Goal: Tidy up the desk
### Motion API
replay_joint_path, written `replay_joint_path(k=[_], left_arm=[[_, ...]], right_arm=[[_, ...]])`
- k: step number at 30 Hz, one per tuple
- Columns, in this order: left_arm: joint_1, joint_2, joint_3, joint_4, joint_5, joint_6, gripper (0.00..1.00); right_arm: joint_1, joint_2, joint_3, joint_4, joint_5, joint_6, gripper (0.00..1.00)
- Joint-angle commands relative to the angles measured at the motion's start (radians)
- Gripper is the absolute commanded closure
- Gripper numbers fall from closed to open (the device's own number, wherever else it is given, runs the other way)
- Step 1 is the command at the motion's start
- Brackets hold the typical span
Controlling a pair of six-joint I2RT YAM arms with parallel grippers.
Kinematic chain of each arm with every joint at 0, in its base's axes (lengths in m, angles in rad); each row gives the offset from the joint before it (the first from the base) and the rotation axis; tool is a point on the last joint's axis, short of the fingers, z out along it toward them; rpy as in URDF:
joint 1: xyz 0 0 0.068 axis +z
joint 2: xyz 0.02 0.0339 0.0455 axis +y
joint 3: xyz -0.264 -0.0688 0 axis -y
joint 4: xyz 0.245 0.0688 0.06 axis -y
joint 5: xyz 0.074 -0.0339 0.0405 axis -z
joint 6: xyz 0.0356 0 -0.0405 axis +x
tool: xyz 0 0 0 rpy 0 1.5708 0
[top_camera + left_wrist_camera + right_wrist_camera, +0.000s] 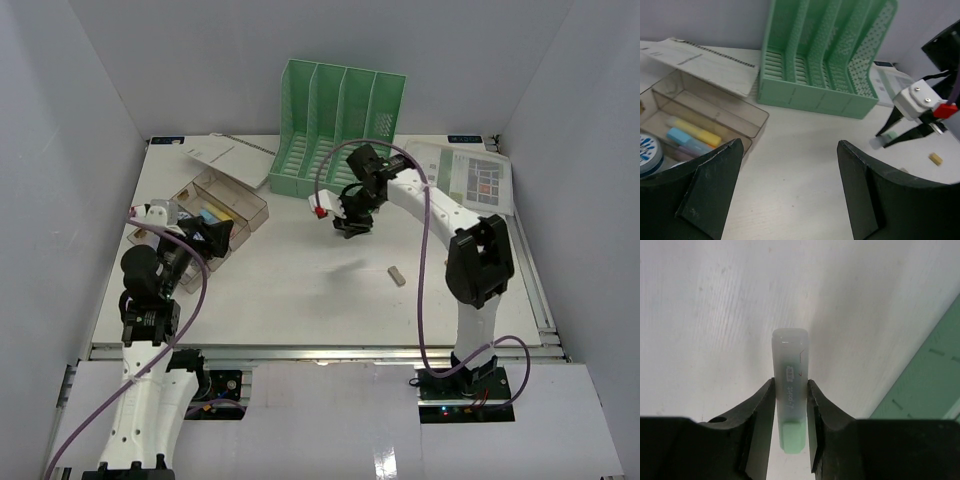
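The white desk (pixel 300 295) fills the top view. My right gripper (pixel 352 226) hangs above its middle, just in front of the green file rack (pixel 335 125). In the right wrist view it (pixel 790 387) is shut on a pale green highlighter (pixel 789 365), whose cap end points away over bare desk. The highlighter also shows in the left wrist view (pixel 888 139), off the surface. My left gripper (pixel 215 238) is open and empty at the left, beside the clear compartment box (pixel 215 205). In its own view the jaws (pixel 790 147) stand wide apart over bare desk.
A small beige eraser (pixel 396 275) lies right of centre, also in the left wrist view (pixel 935 159). The clear box (pixel 695 112) holds yellow and blue markers (pixel 695 132). A notebook (pixel 215 150) lies at the back left. A clear folder with a printed sheet lies at the back right.
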Motion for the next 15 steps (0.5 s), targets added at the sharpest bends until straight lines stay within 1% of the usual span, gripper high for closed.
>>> replay_joint_path(k=[1, 2, 3, 5, 6, 7, 10, 11, 12, 15], left_arm=[[-0.001, -0.006, 0.016, -0.101, -0.242, 0.027, 0.13], [-0.001, -0.012, 0.017, -0.104, -0.279, 0.025, 0.14], [-0.001, -0.024, 0.021, -0.115, -0.301, 0.025, 0.14], [-0.001, -0.047, 0.022, -0.128, -0.367, 0.022, 0.14], [-0.001, -0.055, 0.020, -0.131, -0.370, 0.019, 0.13], [-0.001, -0.070, 0.020, -0.133, -0.400, 0.017, 0.14], [-0.001, -0.082, 0.023, -0.133, -0.421, 0.014, 0.14], [-0.001, -0.085, 0.023, -0.133, -0.425, 0.013, 0.14], [-0.001, -0.087, 0.021, -0.133, -0.427, 0.012, 0.14], [-0.001, -0.094, 0.020, -0.134, -0.425, 0.011, 0.14]], right_arm=[[0.120, 0.171, 0.345, -0.119, -0.052, 0.143, 0.92], [0.150, 0.235, 0.416, -0.135, -0.046, 0.187, 0.92], [0.178, 0.318, 0.588, -0.158, -0.049, 0.234, 0.92], [0.236, 0.401, 0.782, -0.101, -0.033, 0.345, 0.92], [0.256, 0.403, 0.792, -0.031, -0.023, 0.453, 0.92], [0.271, 0.383, 0.742, 0.158, -0.017, 0.511, 0.92], [0.327, 0.277, 0.472, 0.615, -0.006, 0.725, 0.92], [0.338, 0.269, 0.432, 0.731, -0.004, 0.803, 0.92], [0.344, 0.292, 0.443, 0.805, -0.002, 0.878, 0.92], [0.358, 0.430, 0.638, 0.882, 0.035, 1.090, 0.92]])
